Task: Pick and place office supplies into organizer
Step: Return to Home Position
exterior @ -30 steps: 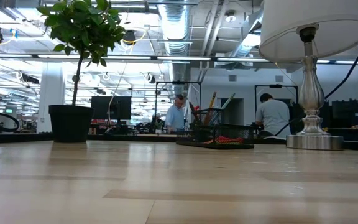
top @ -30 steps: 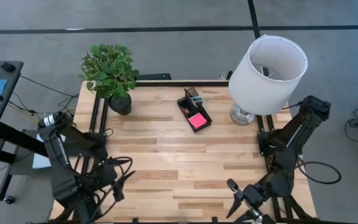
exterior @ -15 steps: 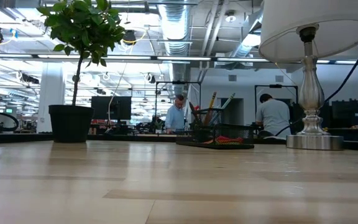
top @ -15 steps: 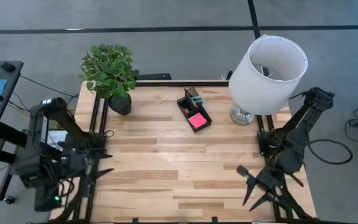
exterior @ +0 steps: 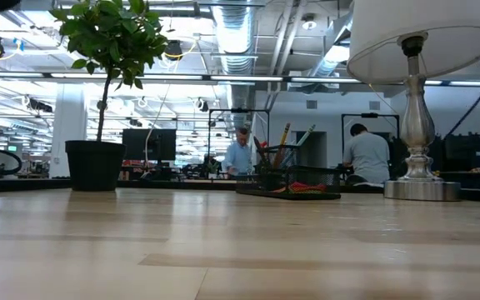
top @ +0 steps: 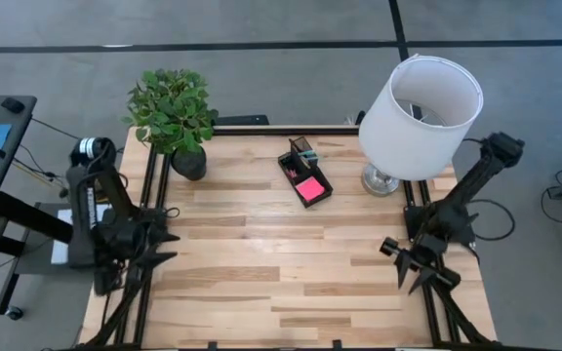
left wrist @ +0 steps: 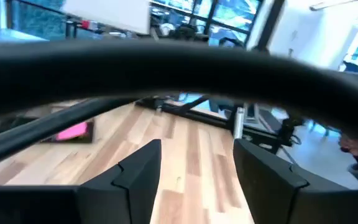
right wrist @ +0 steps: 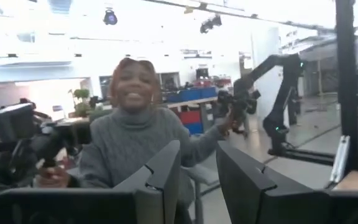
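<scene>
Left claw [top: 167, 248]: hanging released and empty at the desk's [top: 261, 263] left edge, well apart from the organizer [top: 305, 171].
Right claw [top: 398, 265]: spread too, carrying nothing, hovering at the right edge.
Organizer: sitting unmoved at the far middle, holding the pink sticky-note pad [top: 309, 189] in its low tray and pens in the taller section.
Change: both arms are drawing away from the near corners.
Meaning: no loose supplies are showing, so the sorting is looking finished and the arms are probably just parking.

I see a potted plant [top: 172, 117] and white lamp [top: 420, 115] on the bench [top: 261, 278]; beyond, a grey-sweatered person [right wrist: 132, 146], seemingly seated.
</scene>
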Tool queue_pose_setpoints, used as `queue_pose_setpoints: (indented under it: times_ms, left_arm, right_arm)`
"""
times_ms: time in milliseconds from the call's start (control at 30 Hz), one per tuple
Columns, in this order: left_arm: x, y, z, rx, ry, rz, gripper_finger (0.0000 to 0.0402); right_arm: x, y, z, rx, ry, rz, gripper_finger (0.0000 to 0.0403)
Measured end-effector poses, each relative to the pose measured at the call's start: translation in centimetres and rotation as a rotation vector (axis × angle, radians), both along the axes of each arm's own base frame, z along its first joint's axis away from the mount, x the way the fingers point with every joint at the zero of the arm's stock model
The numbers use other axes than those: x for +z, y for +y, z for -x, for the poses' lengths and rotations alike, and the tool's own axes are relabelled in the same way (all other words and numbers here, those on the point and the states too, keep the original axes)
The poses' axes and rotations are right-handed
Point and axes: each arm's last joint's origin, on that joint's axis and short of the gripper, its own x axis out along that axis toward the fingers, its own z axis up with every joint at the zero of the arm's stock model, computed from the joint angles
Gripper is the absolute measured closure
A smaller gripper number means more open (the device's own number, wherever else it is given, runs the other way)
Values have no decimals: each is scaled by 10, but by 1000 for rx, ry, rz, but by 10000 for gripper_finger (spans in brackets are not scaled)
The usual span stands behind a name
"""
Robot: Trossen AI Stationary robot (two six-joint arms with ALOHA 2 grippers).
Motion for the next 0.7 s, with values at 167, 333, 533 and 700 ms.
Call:
queue_pose_setpoints:
  times_ms: [167, 333, 533, 700]
  left_arm:
    - [-26, 28, 0, 7, -10, 71, 207]
    - [-38, 46, 0, 24, -14, 94, 207]
    - [-47, 57, -1, 45, -15, 79, 208]
    - [-67, 62, -3, 92, -21, 115, 208]
  right_arm:
    - [-11, -20, 10, 0, -41, -15, 305]
    - [-18, -32, 18, 30, -77, 18, 305]
    - [-22, -44, 26, 0, -109, 88, 305]
    - [-23, -52, 32, -65, -201, 136, 305]
